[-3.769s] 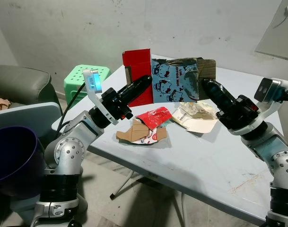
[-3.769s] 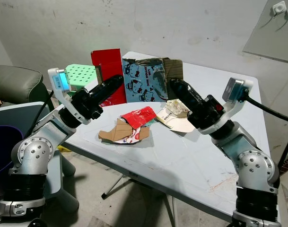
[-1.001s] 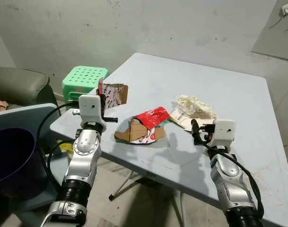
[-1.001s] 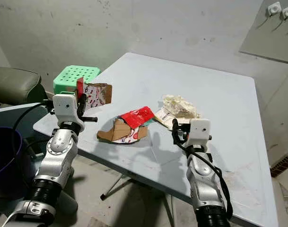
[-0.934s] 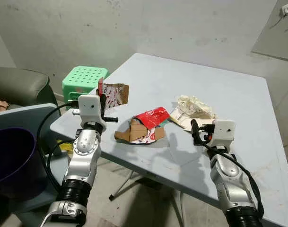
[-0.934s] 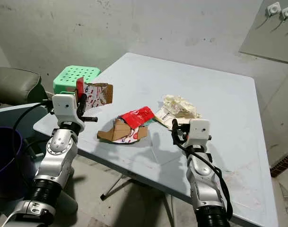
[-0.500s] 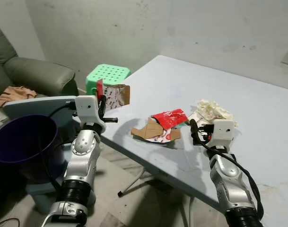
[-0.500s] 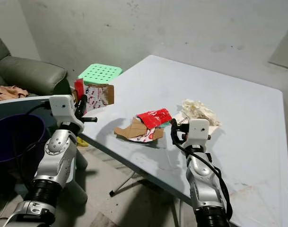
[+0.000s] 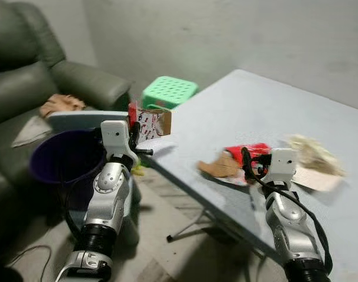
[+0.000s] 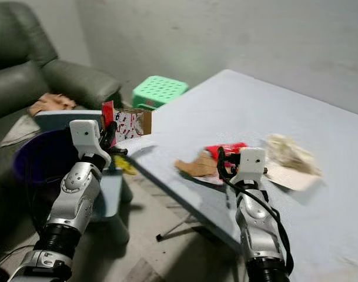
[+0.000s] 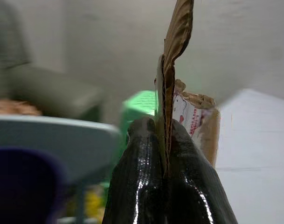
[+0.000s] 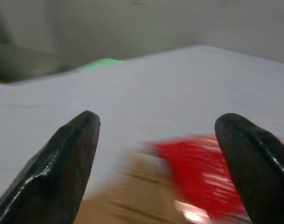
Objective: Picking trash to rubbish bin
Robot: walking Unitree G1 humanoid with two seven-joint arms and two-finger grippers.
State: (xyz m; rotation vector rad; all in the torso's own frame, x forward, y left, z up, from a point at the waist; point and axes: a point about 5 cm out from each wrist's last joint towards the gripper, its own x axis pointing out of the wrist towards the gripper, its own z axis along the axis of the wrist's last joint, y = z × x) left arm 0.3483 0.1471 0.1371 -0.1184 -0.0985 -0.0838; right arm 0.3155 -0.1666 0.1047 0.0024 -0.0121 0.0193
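Looks like we're mid-carry: the left gripper [image 11: 166, 161] is clamped on the flattened cardboard box [image 9: 150, 122], held up beside the purple bin [image 9: 64, 158], the right gripper [image 12: 158, 172] gapes empty over the table [image 9: 249, 111], so next it probably swings over the bin and lets go.

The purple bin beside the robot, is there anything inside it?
The purple bin shows a dark inside with nothing I can make out. The left arm covers part of it, and its bottom is hidden in shadow.
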